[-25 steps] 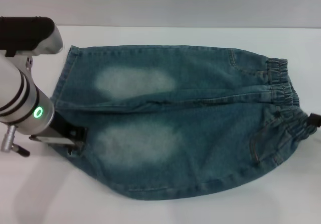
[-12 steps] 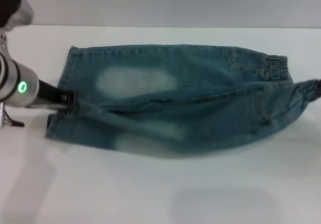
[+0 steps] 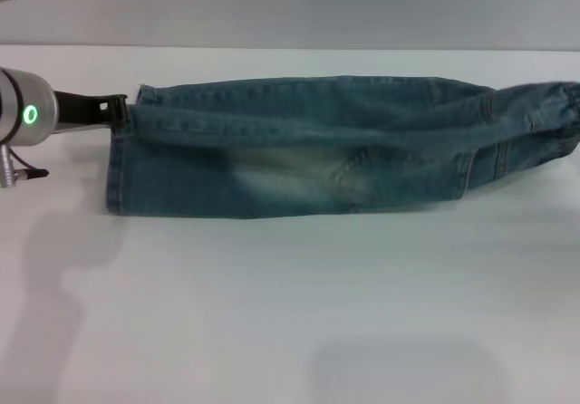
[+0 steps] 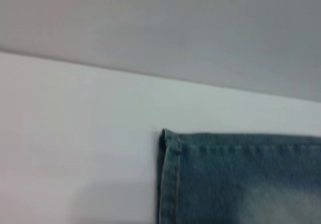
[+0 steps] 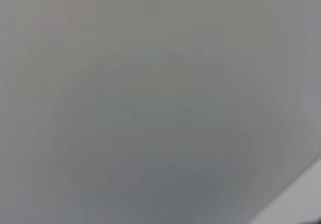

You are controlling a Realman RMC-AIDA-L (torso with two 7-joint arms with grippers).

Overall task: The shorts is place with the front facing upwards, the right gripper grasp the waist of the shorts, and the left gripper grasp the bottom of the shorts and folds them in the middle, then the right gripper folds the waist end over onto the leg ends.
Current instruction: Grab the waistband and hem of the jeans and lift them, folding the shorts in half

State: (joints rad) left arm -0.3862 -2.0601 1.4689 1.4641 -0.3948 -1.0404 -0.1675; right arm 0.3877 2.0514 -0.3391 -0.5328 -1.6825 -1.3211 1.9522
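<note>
Left gripper (image 3: 120, 111), black and slim, sits at the far-left corner of the shorts (image 3: 326, 146), its fingers closed on the bottom of the shorts (image 3: 116, 164) where the upper hem layer is drawn to the far edge; its silver arm with the green ring light (image 3: 30, 114) reaches in from the left edge of the head view.

Nearest the robot lies a broad stretch of bare white table (image 3: 290, 313), faintly shadowed; the open room here runs the full width, and a smaller strip stays free to the left of the hems under the arm.

Beyond that, the shorts lie as a long narrow band across the table, folded lengthwise with one leg over the other; the near edge is a fairly straight fold line, a pale faded patch (image 3: 272, 173) showing near the middle; the hemmed leg ends point left, the waist end runs off to the right edge of the head view, slightly raised there.

In the left wrist view, the stitched hem corner (image 4: 169, 148) rests flat on the white top.

Right gripper cannot be seen; whether it holds the waist I cannot tell.

Farthest back, the table ends in a straight line against a plain grey wall (image 3: 290, 5).
</note>
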